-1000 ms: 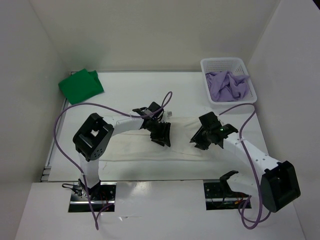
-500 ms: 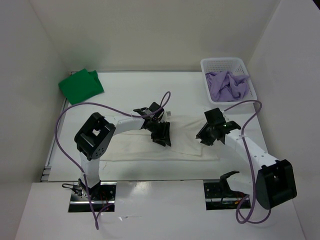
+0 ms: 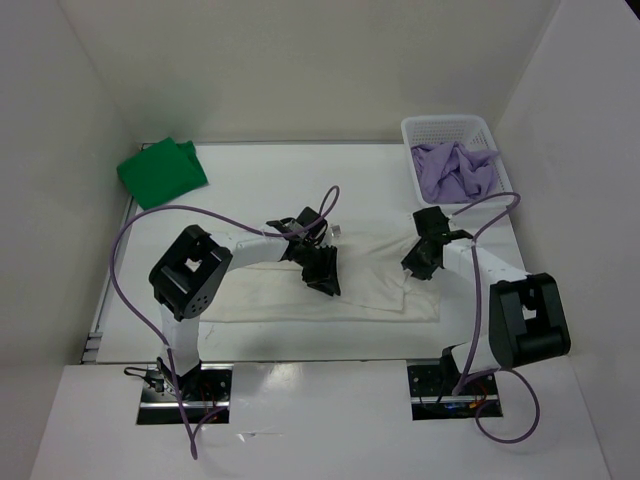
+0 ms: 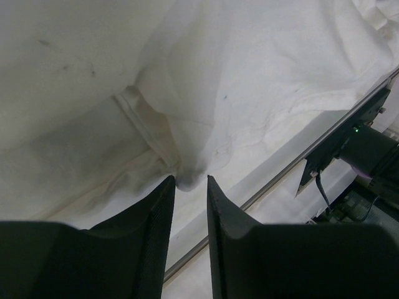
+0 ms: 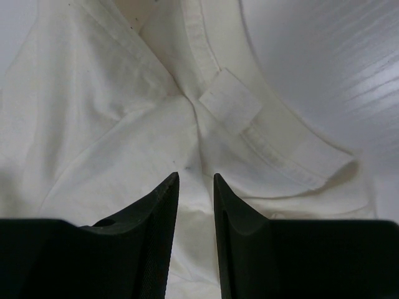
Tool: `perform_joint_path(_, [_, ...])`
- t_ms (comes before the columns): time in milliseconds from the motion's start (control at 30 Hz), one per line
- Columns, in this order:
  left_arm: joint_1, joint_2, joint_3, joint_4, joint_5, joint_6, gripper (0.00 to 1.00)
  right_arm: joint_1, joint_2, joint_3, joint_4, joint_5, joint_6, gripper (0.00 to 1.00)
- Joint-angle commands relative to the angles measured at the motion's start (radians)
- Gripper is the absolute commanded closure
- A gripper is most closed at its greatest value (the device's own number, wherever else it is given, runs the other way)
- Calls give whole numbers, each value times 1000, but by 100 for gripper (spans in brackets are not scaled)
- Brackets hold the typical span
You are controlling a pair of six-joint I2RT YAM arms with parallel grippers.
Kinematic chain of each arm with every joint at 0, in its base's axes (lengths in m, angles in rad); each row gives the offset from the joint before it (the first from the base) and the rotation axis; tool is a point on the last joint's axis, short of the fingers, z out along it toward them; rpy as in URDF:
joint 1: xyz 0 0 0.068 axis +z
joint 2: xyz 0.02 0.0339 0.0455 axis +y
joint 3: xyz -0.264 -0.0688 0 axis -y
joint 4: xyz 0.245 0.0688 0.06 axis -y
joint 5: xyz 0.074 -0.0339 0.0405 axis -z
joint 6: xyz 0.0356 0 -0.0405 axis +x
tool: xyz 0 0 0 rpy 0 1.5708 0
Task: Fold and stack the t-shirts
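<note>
The cream-white t-shirt (image 3: 260,295) lies spread along the table in front of the arms. My left gripper (image 3: 324,274) is down on its middle; in the left wrist view the gripper (image 4: 190,178) has its jaws a narrow gap apart, with a bunched fold of the cream cloth (image 4: 190,174) at the tips. My right gripper (image 3: 419,267) sits low over the shirt's right end, near the collar band (image 5: 249,121). Its jaws (image 5: 196,176) are slightly apart with cloth showing between them. The green t-shirt (image 3: 161,172) lies folded at the back left. The lavender t-shirt (image 3: 455,170) is crumpled in the basket.
The white mesh basket (image 3: 414,132) stands at the back right against the wall. Purple cables (image 3: 130,230) loop beside both arms. White walls close in the table on the left, back and right.
The right arm swung back and to the right, carrying its gripper to the shirt's right end. Both grippers' jaws have narrowed. The left gripper stayed in place.
</note>
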Motion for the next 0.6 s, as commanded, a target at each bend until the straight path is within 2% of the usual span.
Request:
perform_joint_path(0, [-2,10,-7,5,27,18,67,-3,13,36,80,29,-25,65])
perform_joint_path(100, [-2,10,-7,-14,27,38,70,-3,36,9,120,-23,-25,65])
perform_joint_path(267, [-2,10,2,-25,27,47,74,-3,64,9,120,-14,-25,65])
perform_joint_path(567, [7,10,-8,-34,47,57,86,-3,8,-14,83,17,-12,65])
